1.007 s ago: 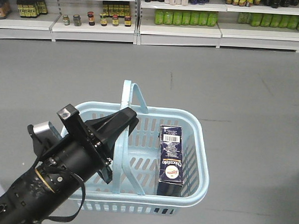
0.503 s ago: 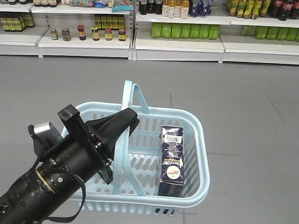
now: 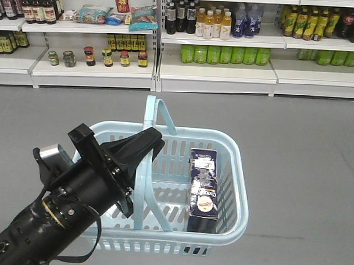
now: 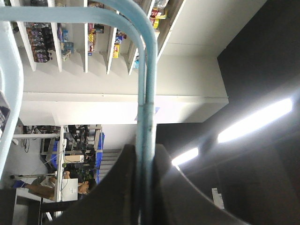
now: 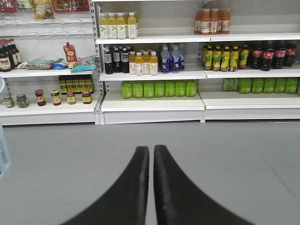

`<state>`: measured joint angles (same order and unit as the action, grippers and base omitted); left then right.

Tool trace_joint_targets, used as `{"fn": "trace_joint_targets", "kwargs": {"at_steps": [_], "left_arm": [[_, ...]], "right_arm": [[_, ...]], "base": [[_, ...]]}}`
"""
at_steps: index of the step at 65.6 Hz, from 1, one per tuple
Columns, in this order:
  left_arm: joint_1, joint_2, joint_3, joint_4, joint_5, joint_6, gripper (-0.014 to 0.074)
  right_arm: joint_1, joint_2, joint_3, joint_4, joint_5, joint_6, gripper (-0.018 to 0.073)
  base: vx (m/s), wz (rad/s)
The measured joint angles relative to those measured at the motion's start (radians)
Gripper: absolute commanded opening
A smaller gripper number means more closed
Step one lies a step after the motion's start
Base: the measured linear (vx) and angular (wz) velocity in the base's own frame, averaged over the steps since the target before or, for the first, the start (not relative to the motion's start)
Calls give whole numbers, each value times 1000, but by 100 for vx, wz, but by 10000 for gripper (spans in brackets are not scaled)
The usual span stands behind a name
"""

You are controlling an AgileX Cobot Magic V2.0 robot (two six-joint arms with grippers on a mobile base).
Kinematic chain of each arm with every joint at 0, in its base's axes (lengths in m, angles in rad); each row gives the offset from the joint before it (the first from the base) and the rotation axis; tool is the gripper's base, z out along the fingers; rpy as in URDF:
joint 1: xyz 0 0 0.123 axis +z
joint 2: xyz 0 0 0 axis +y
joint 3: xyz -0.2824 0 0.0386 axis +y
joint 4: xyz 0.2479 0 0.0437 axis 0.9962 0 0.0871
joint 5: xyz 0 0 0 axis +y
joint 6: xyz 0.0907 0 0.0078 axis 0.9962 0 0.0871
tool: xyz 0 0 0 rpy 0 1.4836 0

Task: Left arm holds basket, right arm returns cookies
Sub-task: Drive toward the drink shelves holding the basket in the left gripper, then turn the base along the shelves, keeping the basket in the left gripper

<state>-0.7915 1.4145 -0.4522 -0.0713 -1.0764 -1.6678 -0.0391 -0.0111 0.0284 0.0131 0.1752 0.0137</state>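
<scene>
The light blue basket point(image 3: 240, 187) hangs in front of me over the grey floor. My left gripper point(image 3: 146, 145) is shut on one of its hoop handles. In the left wrist view that handle point(image 4: 146, 89) runs down between the black fingers of the left gripper point(image 4: 146, 157). The navy cookies carton point(image 3: 203, 188) stands upright inside the basket at its right side, barcode end up. In the right wrist view my right gripper point(image 5: 151, 149) points at the shelves, shut with nothing between its fingers. It does not show in the front view.
Store shelves point(image 3: 214, 68) span the far side of the grey floor. They carry green bottles point(image 3: 223, 54), small jars point(image 3: 104, 56) and dark and yellow drink bottles point(image 5: 140, 60). A blue edge of the basket point(image 5: 3, 159) shows at the left of the right wrist view.
The shelves have slid lower in the front view and more of their upper rows shows, so the base has moved toward them. Left arm, basket and carton keep their place in the frame.
</scene>
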Motion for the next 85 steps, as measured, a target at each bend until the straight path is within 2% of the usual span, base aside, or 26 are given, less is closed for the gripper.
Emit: {"fn": "trace_joint_targets", "kwargs": {"at_steps": [85], "left_arm": [[0, 0, 1, -2, -1, 0, -3]], "right_arm": [[0, 0, 0, 0, 0, 0, -6]], "base": [[61, -2]]}}
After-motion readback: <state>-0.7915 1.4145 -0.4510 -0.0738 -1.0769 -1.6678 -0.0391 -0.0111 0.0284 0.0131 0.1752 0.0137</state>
